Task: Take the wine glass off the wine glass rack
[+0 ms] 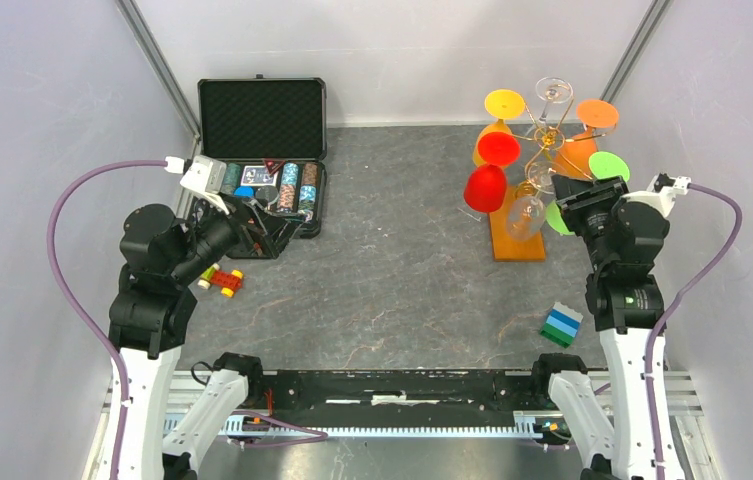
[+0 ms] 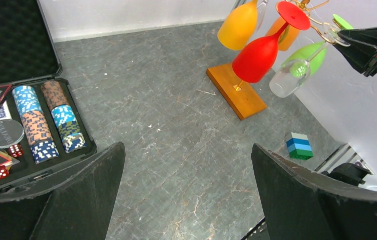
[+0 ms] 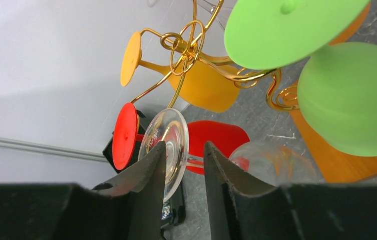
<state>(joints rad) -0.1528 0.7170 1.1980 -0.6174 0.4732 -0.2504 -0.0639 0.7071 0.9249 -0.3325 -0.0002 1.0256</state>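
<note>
The wine glass rack [image 1: 518,243] is a gold wire tree [image 3: 186,45] on an orange-brown base [image 2: 236,90], hung with red, yellow, orange and green glasses. A clear wine glass [image 1: 525,216] hangs upside down on its near side, its bowl [image 2: 290,80] tilted outward. My right gripper [image 3: 183,150] is up at this glass's round foot [image 3: 173,137]. Its jaws stand a little apart on either side of the foot's rim, and the stem runs behind the right finger; no firm grip shows. My left gripper [image 2: 186,150] hangs wide open over bare table, far from the rack.
An open black chip case [image 1: 262,120] with chips lies at the back left, beside my left gripper [image 1: 252,225]. A red and yellow toy [image 1: 222,280] sits near it. A blue-green block stack [image 1: 560,325] is front right. A second clear glass [image 1: 553,95] hangs behind the rack.
</note>
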